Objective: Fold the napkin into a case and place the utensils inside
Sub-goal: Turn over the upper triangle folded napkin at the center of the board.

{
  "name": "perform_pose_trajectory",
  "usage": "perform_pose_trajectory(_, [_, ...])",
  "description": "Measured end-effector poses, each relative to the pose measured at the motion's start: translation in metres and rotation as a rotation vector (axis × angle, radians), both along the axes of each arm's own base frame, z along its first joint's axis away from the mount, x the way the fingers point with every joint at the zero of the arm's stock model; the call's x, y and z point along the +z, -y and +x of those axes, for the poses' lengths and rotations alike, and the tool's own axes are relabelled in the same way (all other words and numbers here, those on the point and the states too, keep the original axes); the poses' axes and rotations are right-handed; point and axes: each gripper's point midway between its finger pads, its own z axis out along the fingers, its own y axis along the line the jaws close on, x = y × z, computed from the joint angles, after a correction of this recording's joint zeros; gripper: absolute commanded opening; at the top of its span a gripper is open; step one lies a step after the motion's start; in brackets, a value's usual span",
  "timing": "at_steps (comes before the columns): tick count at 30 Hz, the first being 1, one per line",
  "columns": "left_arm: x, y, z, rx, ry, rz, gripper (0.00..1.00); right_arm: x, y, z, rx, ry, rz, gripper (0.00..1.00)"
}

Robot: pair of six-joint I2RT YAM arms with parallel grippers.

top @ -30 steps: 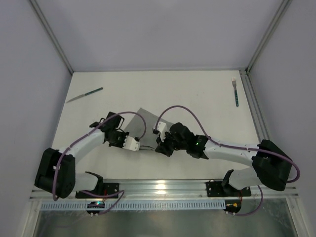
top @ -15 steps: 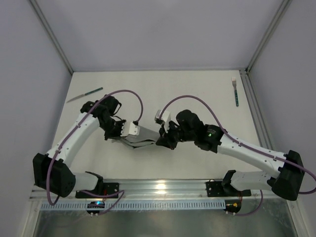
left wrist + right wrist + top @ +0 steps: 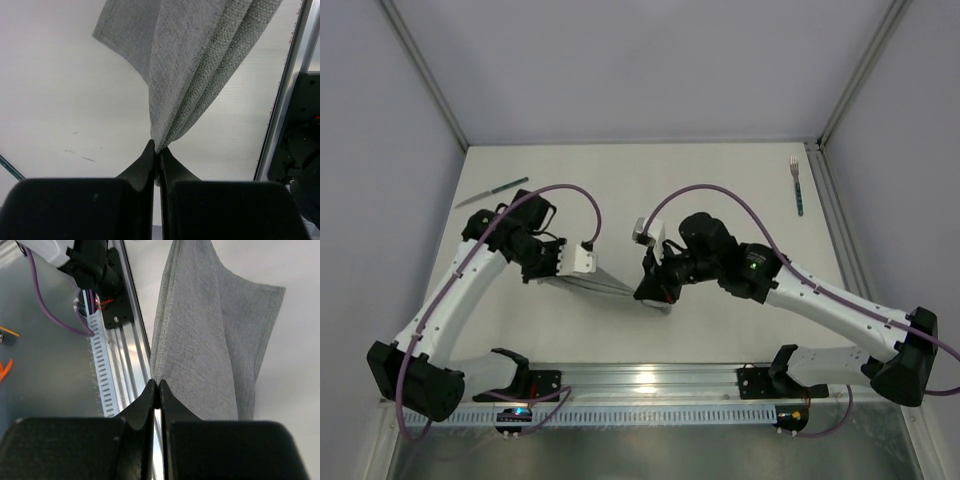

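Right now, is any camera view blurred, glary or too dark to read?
Top external: evenly lit and sharp, with one bright glare patch on the metal rail. Left wrist: napkin weave crisp, left claw nearly black, its detail lost. Right wrist: napkin sharp too, right claw equally dark.

A white bench (image 3: 720, 190) fills a pale grey booth: a plain back wall (image 3: 640, 60) and a side wall (image 3: 365, 150) at each side edge. Slanting aluminium posts (image 3: 425, 75) rise from the far corners. An aluminium rail (image 3: 650, 378) along the near edge glints under overhead light, with a slotted strip (image 3: 650, 412) just beyond it.
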Motion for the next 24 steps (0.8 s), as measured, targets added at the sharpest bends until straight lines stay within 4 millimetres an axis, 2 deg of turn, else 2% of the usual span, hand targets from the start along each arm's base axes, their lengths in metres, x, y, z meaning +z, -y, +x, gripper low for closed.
perform_pose_trajectory(5, [0.003,-0.018,0.008,0.095,0.016,0.053,0.00,0.008,-0.021,0.004,-0.021,-0.065,0.072,0.03])
perform_pose_trajectory(12, [0.021,-0.078,0.032,0.369,0.066,0.125,0.00,0.004,-0.076,0.030,-0.087,-0.198,0.155,0.03])
perform_pose_trajectory(15, [0.024,-0.107,0.038,0.467,0.090,0.177,0.00,0.008,-0.108,0.042,-0.107,-0.247,0.210,0.03])
perform_pose_trajectory(19, [0.037,-0.147,0.052,0.607,0.148,0.230,0.00,0.028,-0.164,0.056,-0.107,-0.304,0.310,0.03])
perform_pose_trajectory(24, [0.062,-0.186,0.071,0.730,0.255,0.258,0.00,0.048,-0.224,0.056,-0.087,-0.394,0.431,0.03])
